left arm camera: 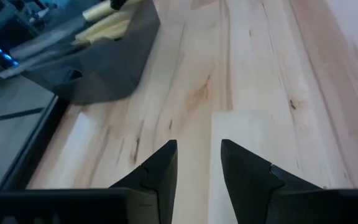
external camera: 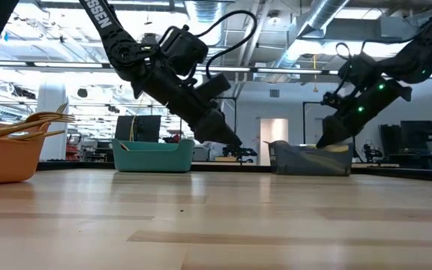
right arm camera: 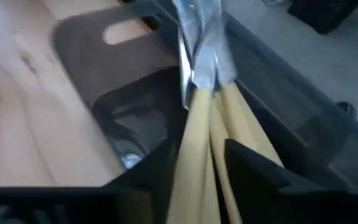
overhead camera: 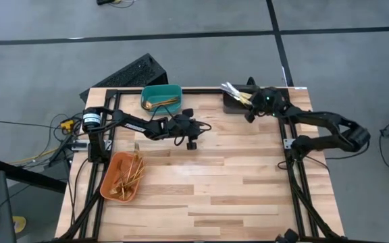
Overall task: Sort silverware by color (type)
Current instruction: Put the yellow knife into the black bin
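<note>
Gold spoons lie in the teal bin (overhead camera: 162, 96) at the far edge. Gold forks (overhead camera: 132, 172) lie in the orange bin (overhead camera: 120, 179) near the left edge, their ends sticking over its rim. My right gripper (right arm camera: 202, 155) reaches down into the grey bin (overhead camera: 235, 102), opening around a few knives (overhead camera: 231, 88) with gold handles and silvery blades. My left gripper (left arm camera: 199, 149) hovers open over bare wood at mid-table (overhead camera: 192, 138), touching nothing. My right gripper has its two fingers apart about the knives' gold handles (right arm camera: 199, 134), lying along them. It slants down from the table's right side. The silvery blades (right arm camera: 201, 43) point away past the fingertips and over the grey bin's far wall (right arm camera: 278, 68). Whether the knives rest on the bin I cannot tell.
The three bins stand along the far and left sides of the wooden table (overhead camera: 235, 189). Bare wood fills the middle and near half. A black frame (overhead camera: 292, 169) runs along the table's sides. A dark case (overhead camera: 130, 73) lies on the floor beyond the far edge.
</note>
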You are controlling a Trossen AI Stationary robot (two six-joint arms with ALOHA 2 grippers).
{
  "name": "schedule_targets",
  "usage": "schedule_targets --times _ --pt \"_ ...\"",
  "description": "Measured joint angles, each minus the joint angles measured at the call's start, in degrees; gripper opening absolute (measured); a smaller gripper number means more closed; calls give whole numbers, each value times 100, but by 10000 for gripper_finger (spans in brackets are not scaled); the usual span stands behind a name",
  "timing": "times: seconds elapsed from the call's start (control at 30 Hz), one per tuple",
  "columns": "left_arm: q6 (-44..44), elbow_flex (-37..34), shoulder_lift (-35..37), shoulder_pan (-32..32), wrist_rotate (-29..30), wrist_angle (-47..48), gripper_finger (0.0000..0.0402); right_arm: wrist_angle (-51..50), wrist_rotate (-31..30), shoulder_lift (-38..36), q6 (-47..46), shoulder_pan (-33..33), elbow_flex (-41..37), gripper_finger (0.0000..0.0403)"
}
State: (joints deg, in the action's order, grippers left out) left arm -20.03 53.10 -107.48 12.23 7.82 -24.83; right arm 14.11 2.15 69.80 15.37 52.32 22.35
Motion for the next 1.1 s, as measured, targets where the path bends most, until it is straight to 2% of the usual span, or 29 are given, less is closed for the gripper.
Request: schedule_targets --times 0.1,0.2,0.33,0.5,0.6,0.73,0.9,1.1 --pt "82 0 0 -17 7 127 112 12 -11 71 -163 54 4 225" --pt "292 0 22 -24 6 289 112 -36 -31 -120 -563 -21 4 248" --pt "515 -43 294 -24 -48 497 112 -13 -82 -651 -723 -304 4 251" --pt "554 -357 974 -24 -266 432 112 -42 -600 -1440 -405 -576 4 242" --pt "616 -586 1406 -24 -302 365 112 -320 -481 -1593 -525 -565 11 228" --pt "725 -809 1700 -24 -302 244 112 -827 -392 -1331 -863 -566 9 208" --pt "732 -918 1635 -24 -427 -265 112 -484 -365 -725 -1224 -562 11 203" --pt "818 -920 1635 -26 -499 -219 112 -456 -353 308 -1275 -410 238 208"
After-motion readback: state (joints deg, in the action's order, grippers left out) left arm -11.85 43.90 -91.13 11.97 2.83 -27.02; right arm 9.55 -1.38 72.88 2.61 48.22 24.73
